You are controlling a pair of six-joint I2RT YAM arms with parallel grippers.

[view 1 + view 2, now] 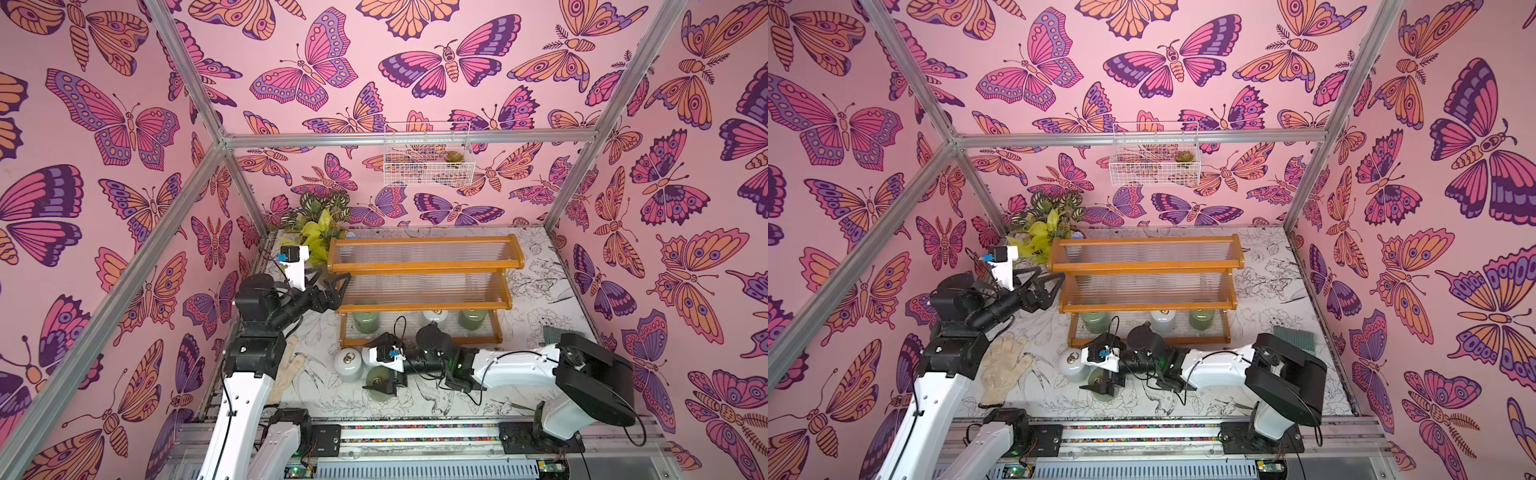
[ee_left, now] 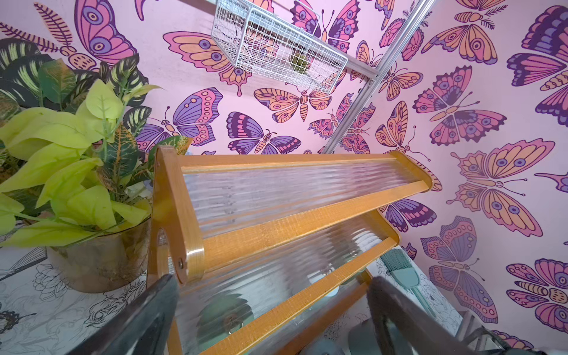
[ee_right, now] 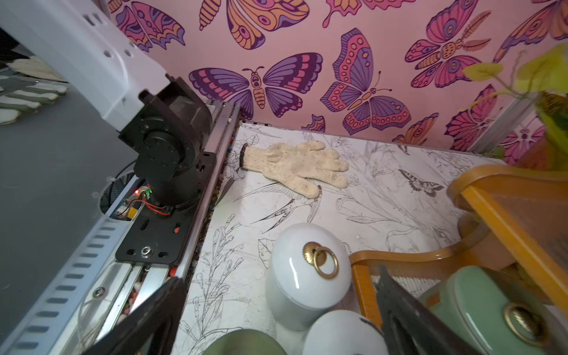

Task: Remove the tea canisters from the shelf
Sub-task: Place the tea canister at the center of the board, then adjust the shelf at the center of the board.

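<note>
Just under the right hand [image 1: 380,387], spread wide and empty, a green canister [image 3: 246,342] crowds two white canisters [image 3: 307,276] [image 3: 341,335] on the surface [image 1: 540,299]; a careless withdrawal could topple them. Beyond it, three more canisters [image 1: 365,322] wait on the shelf [image 1: 424,306], lowest tier. The left hand [image 1: 341,291] is spread too.

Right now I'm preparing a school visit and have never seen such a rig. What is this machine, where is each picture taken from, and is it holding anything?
It is a robot with two arms, each ending in a two-fingered gripper. Two pictures look down from overhead and are nearly alike; the other two come from cameras on the wrists. The left gripper is open near one end of the wooden shelf. The right gripper is open over a green canister beside two white canisters on the table. Three more canisters stand on the shelf's bottom tier. A knit glove and a plant in a pot are on the table. Nothing is held.
</note>
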